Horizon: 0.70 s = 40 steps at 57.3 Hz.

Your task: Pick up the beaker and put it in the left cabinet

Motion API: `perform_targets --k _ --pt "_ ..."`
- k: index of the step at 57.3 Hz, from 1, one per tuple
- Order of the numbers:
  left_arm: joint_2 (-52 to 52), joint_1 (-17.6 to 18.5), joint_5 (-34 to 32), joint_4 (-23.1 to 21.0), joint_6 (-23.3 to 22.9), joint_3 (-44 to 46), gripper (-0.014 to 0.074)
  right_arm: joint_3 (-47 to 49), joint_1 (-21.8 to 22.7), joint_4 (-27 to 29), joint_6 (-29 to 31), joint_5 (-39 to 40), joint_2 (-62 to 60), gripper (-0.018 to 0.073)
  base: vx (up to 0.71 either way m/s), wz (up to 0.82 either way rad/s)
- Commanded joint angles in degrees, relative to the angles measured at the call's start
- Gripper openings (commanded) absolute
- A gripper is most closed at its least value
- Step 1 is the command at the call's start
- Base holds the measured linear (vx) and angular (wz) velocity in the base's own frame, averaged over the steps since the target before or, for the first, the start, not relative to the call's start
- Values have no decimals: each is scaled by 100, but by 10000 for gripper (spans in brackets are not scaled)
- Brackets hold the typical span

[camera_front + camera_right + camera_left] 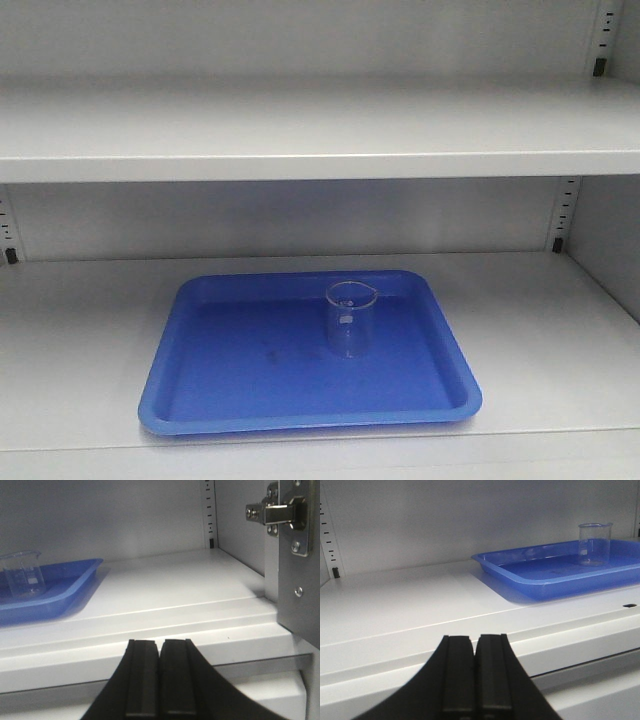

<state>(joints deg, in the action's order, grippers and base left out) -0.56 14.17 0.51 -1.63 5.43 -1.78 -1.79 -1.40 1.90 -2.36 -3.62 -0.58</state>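
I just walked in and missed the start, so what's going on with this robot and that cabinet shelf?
Nothing is being handled at this moment. A small clear glass beaker stands upright on a blue plastic tray, which sits on a shelf of the pale grey cabinet. The left gripper and right gripper are both shut and empty, positioned at the shelf's front edge, apart from the beaker.

One beaker (350, 318), one blue tray (200, 400), two visible cabinet shelves (300, 150), perhaps more.
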Motion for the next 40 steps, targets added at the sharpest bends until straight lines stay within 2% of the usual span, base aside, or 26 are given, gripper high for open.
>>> perform_targets --k 1,40 --pt "-110 32 -480 -47 -19 -94 1 -33 11 -88 -9 399 -95 -9 0 0" --pt "-110 32 -480 -47 -19 -94 1 -33 11 -88 -9 399 -95 -9 0 0"
